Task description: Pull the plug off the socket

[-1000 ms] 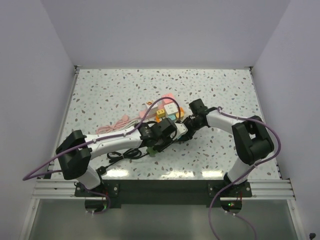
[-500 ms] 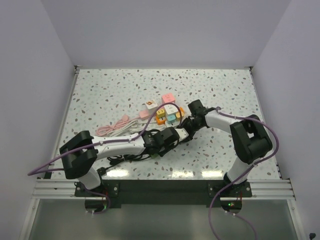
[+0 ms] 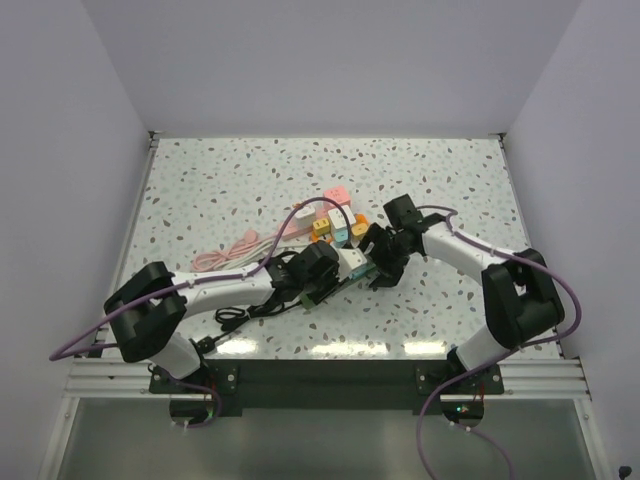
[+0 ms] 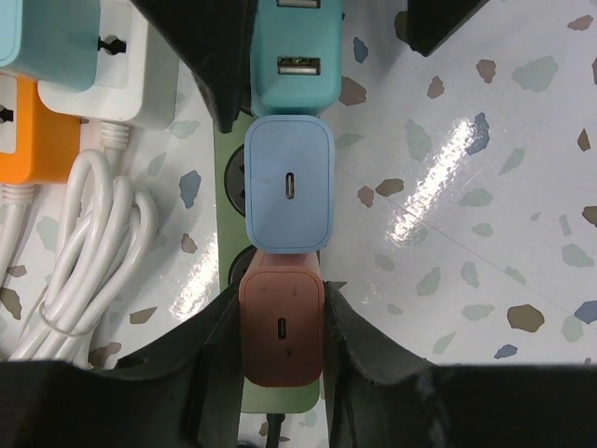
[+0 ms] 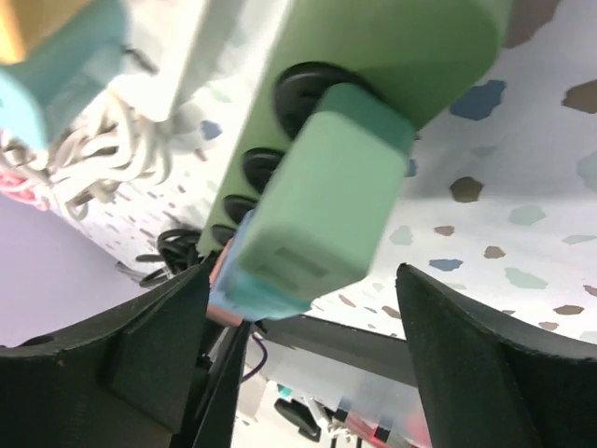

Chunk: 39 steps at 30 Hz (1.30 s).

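**Fig. Progress of the unplugging task, seen from both wrists.**

The speckled table point(image 3: 450, 180) carries a green power strip point(image 5: 401, 47), which runs from between the pads of the left claw point(image 4: 280, 317) forward, away from its wrist. 3 plugs stand in the strip's sockets in a single row.

The red-brown plug point(image 4: 282, 331) lies directly between the left claw's 2 pads. The claw is clamped on its 2 side faces, so this is judged to be the plug the task means. The light-blue plug point(image 4: 289, 182) sits just ahead of that claw, touching the red-brown one. The teal plug point(image 5: 326, 196) is farthest ahead of the left claw and sits between the fingers of the right claw point(image 5: 308, 308).

The right claw stands wide, with 1 finger on each side of the teal plug and clear space on both sides. It grips nothing. A coil of white cable point(image 4: 84, 243) lies on the table to the left of the left claw, beside the strip.

**Status.**
- Done: the approach and the grasp on the red-brown plug.
- Not done: the extraction. The red-brown plug appears seated flush against the strip, level with its neighbour, and no gap or pins show beneath it (the underside is hidden by the plug body, so a slight lift cannot be ruled out).
- Remaining, as a judgement: pull the plug straight off its socket. With the right claw off the strip, nothing visible holds the strip down, so it may rise with the plug.
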Each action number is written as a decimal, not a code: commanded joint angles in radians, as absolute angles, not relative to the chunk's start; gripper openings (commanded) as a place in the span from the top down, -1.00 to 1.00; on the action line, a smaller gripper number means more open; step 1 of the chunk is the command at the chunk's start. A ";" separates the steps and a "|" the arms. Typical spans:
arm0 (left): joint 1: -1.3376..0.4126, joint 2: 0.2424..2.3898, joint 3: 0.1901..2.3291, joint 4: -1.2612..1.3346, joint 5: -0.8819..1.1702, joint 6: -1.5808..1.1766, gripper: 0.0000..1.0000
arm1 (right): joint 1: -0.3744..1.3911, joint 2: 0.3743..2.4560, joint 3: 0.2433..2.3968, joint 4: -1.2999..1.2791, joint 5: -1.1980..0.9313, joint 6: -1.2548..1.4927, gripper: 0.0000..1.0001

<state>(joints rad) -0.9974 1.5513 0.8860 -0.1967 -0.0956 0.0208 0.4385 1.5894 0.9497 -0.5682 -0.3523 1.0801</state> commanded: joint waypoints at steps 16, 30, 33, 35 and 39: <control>-0.983 1.539 1.020 -0.172 -0.051 0.044 1.00 | 0.443 1.720 0.937 -0.466 -0.336 1.147 1.00; -1.100 1.577 1.367 -0.528 -0.164 -0.030 1.00 | 0.443 1.861 0.965 -0.568 -0.157 1.074 1.00; -1.109 1.603 1.333 -0.560 -0.271 -0.087 1.00 | 0.443 1.881 0.960 -0.557 -0.158 1.081 1.00; -1.134 1.609 1.300 -0.545 -0.364 -0.147 1.00 | 0.443 1.896 0.963 -0.554 -0.166 1.085 1.00; -1.209 1.626 1.287 -0.506 -0.480 -0.170 1.00 | 0.443 1.904 0.971 -0.557 -0.161 1.088 1.00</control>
<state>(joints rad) -1.1633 1.6466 1.2404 -0.6220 -0.3481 -0.1181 0.4335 1.7988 1.0351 -0.5312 -0.4408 1.1561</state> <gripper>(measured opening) 0.375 0.382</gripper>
